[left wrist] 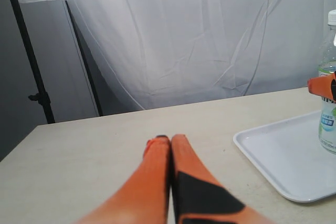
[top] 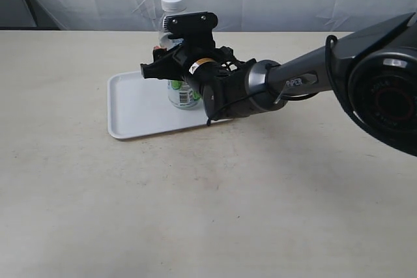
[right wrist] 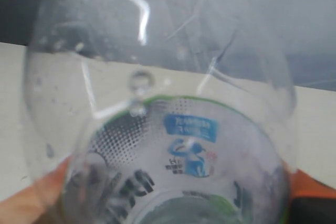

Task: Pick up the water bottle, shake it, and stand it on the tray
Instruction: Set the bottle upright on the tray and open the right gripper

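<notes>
Upright on tray (top: 133,112), water bottle (top: 183,93) in right claw (top: 168,66)

Soft, even light casts faint shadows on the bench (top: 195,213); close up, the water bottle (right wrist: 157,129) is blurred, with glare streaks.

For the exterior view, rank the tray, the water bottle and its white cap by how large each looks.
1. tray: clearly the largest.
2. water bottle: smaller, though its middle is partly hidden.
3. cap: the smallest.
</notes>
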You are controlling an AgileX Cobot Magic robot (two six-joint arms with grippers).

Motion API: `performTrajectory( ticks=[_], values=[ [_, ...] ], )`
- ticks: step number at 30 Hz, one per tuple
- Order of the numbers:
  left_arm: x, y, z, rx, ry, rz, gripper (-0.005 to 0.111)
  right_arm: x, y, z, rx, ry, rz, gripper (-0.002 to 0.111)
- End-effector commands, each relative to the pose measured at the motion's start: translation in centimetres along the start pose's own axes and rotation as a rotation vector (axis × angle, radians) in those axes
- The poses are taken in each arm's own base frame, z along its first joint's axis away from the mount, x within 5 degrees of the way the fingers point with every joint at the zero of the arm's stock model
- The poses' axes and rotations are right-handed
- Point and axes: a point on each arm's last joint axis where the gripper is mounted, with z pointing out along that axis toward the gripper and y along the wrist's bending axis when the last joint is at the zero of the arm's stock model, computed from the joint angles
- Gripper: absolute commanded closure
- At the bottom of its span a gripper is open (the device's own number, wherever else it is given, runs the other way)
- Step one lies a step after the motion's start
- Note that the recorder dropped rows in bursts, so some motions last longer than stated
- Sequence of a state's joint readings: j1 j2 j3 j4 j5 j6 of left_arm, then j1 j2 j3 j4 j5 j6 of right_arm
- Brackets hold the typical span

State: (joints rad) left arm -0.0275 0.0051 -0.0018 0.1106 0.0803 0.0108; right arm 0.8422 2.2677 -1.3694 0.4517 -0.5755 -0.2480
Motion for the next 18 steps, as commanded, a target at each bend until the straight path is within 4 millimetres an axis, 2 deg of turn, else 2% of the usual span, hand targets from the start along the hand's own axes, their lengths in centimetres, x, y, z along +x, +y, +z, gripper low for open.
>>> performTrajectory(
  ticks=[1, 7, 14, 18],
  values=[
    [-0.02, -0.03, -0.03, 0.005, -0.009, -0.001, 0.107, -0.9, -0.1, -0.19, 0.004, -0.017, 0.019, 0.057],
    [-0.02, -0.03, -0.03, 0.005, -0.009, -0.001, 0.107, -0.72, 0.1, -0.36, -0.015, 0.049, 0.034, 0.053],
    [-0.02, -0.03, -0.03, 0.005, -0.009, -0.001, 0.107, -0.32, 0.34, -0.39, -0.042, 0.094, 0.003, 0.025],
    [-0.02, -0.03, -0.03, 0.005, -0.009, -0.001, 0.107, -0.39, 0.73, -0.41, -0.089, 0.081, -0.087, 0.022]
  ],
)
